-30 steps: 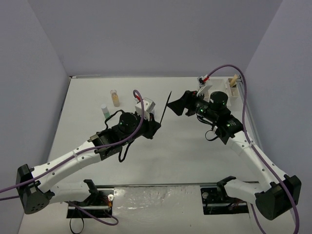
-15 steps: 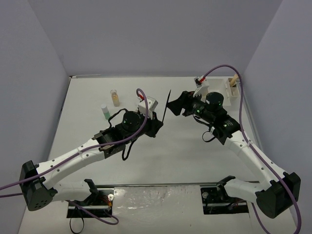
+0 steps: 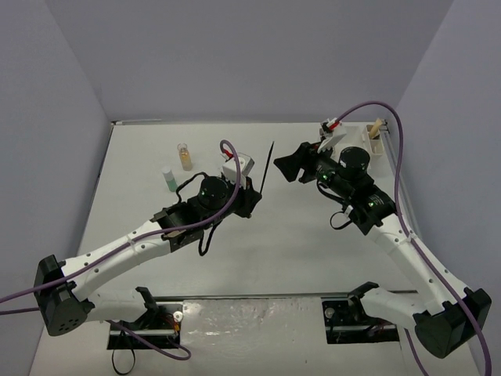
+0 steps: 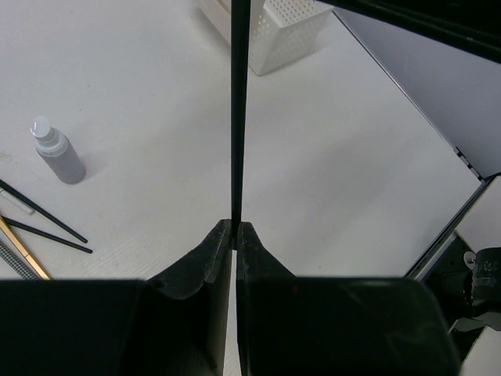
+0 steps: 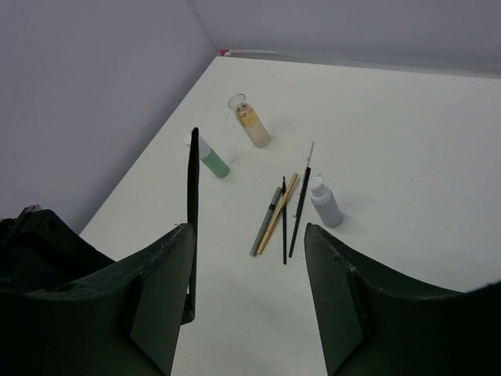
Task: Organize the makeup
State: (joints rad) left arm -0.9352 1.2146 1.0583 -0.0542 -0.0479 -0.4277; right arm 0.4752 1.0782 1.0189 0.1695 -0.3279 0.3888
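Stretching inward, left tool (image 4: 235, 227) pinches black pencil (image 4: 239, 110); right tool (image 5: 249, 229) faces it.

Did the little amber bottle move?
No. The amber bottle stands in the same spot as before, just beyond the green bottle and slightly to its right.

The left arm (image 3: 117, 252) and right arm (image 3: 411, 254) share one build: white tubular links joined by black cylindrical joint housings, each ending in a blocky black base (image 3: 56, 305). A purple cable (image 3: 376, 104) trails along each arm in loose loops. Small green lights (image 3: 205, 188) glow on the wrist housings. The left claw (image 4: 235, 227) and right claw (image 5: 249, 231) have matte black, wedge-shaped fingers.
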